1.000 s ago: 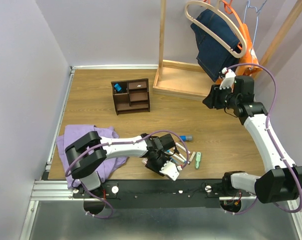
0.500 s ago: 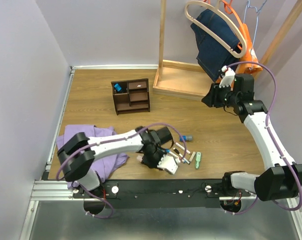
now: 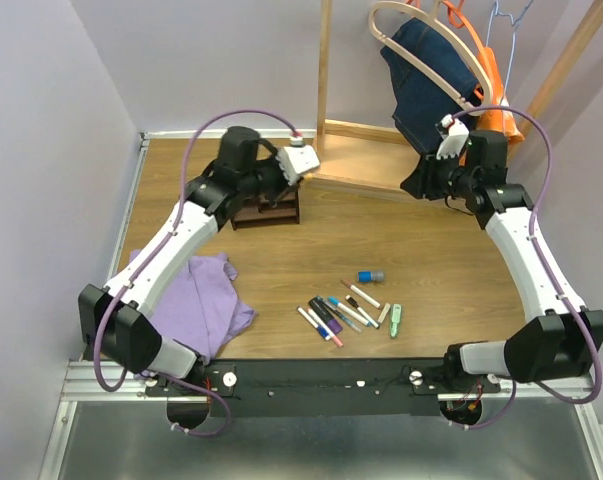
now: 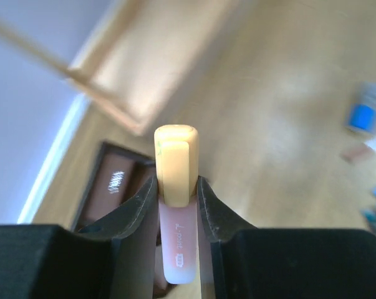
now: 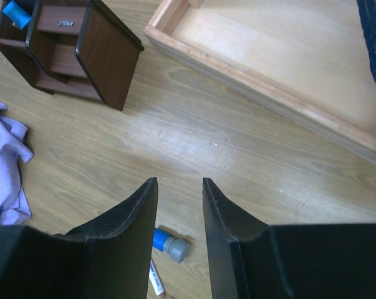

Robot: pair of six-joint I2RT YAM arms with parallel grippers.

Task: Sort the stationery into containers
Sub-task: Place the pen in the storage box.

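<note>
Grip, left gripper (image 4: pixel 176 187): clamped on highlighter (image 4: pixel 176 159), pale yellow cap poking past the fingertips, pink barrel between the pads. Held above organiser (image 4: pixel 113 187), over far-left part of worktop (image 3: pixel 431 250); contact with organiser not discernible. Organiser largely hidden behind left arm in top view.

Right gripper (image 5: pixel 179 187): fingers narrowly apart, nothing between them. Raised over far-right part of worktop, near corner of rack base (image 3: pixel 361 150).

Blue item (image 5: pixel 15 11) seated in a corner compartment of organiser, seen from right wrist.

Pens and markers (image 3: pixel 336 312): loose cluster lying flat near middle of near edge, well apart from organiser. Blue-grey cylinder (image 3: pixel 371 276) just beyond cluster, toward far edge. Pale green piece (image 3: pixel 395 320) at right end of cluster.

Purple cloth (image 3: pixel 196 300) crumpled toward near-left corner.
</note>
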